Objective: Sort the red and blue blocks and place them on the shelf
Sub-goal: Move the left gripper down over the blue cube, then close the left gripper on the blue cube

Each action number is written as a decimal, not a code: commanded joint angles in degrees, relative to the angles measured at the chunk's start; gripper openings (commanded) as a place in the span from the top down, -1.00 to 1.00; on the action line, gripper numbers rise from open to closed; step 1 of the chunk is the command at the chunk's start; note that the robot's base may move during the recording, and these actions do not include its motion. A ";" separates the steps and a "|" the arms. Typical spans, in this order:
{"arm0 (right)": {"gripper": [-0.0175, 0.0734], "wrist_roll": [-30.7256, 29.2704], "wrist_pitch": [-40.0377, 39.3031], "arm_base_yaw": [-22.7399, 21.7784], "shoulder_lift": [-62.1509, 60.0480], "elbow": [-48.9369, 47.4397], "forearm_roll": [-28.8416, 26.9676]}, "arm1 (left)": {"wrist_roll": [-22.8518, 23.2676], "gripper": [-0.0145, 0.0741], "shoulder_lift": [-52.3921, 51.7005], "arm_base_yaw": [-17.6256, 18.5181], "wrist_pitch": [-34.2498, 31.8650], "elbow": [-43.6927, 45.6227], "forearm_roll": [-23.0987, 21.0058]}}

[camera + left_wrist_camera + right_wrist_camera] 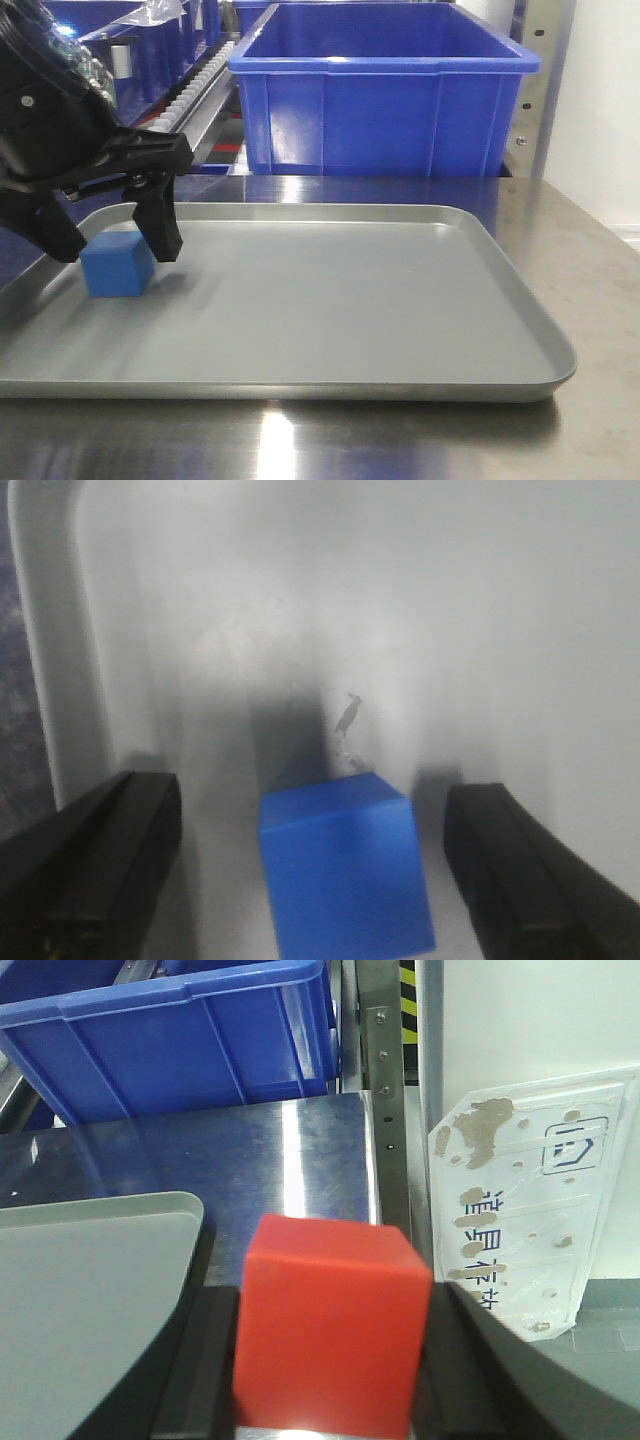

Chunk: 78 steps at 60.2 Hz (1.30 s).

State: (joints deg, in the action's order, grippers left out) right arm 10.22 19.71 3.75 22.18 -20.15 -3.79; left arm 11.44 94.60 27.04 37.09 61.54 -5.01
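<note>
near the grey metal tray's (350,300) left edge, the left gripper's (117,250) open jaws straddle a small blue cube (117,268); the right gripper's (330,1360) jaws clamp a small red cube (330,1325).

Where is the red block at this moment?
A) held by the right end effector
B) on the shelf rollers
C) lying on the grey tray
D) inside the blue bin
A: the right wrist view shows the red block clamped in the right end effector, beside the corner of the grey tray, not on it.
</note>
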 commanded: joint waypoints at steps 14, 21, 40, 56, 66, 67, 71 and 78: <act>0.48 -0.26 -5.13 -0.39 0.19 -1.60 -0.10 | 0.57 -0.63 -2.20 0.34 -2.06 1.78 -0.57; 0.48 -0.26 -5.13 -0.39 0.19 -1.60 -0.10 | 0.57 -0.63 -1.73 0.34 -2.06 1.78 -0.57; 0.48 -0.26 -5.13 -0.39 0.19 -1.60 -0.10 | 0.57 -0.63 -0.53 0.34 -1.79 1.78 -0.57; 0.48 -0.26 -5.13 -0.39 0.19 -1.60 -0.10 | 0.57 -0.50 -0.53 0.34 -0.42 1.78 -1.10; 0.48 -0.26 -5.13 -0.39 0.19 -1.60 -0.10 | 0.57 -0.18 -0.53 0.34 -0.29 1.78 -1.10; 0.48 -0.26 -5.13 -0.39 0.19 -1.60 -0.10 | 0.57 -0.11 -0.53 0.34 -0.14 1.78 -1.10; 0.48 -0.26 -5.13 -0.39 0.19 -1.60 -0.10 | 0.57 0.11 -0.53 0.34 0.08 1.78 -1.10; 0.48 -0.26 -5.13 -0.39 0.19 -1.60 -0.10 | 0.46 0.37 -1.02 0.34 0.71 1.78 -0.95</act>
State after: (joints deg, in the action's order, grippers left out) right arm 10.22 19.71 3.75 22.18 -20.15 -3.79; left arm 11.44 96.21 27.04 38.36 61.72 -5.47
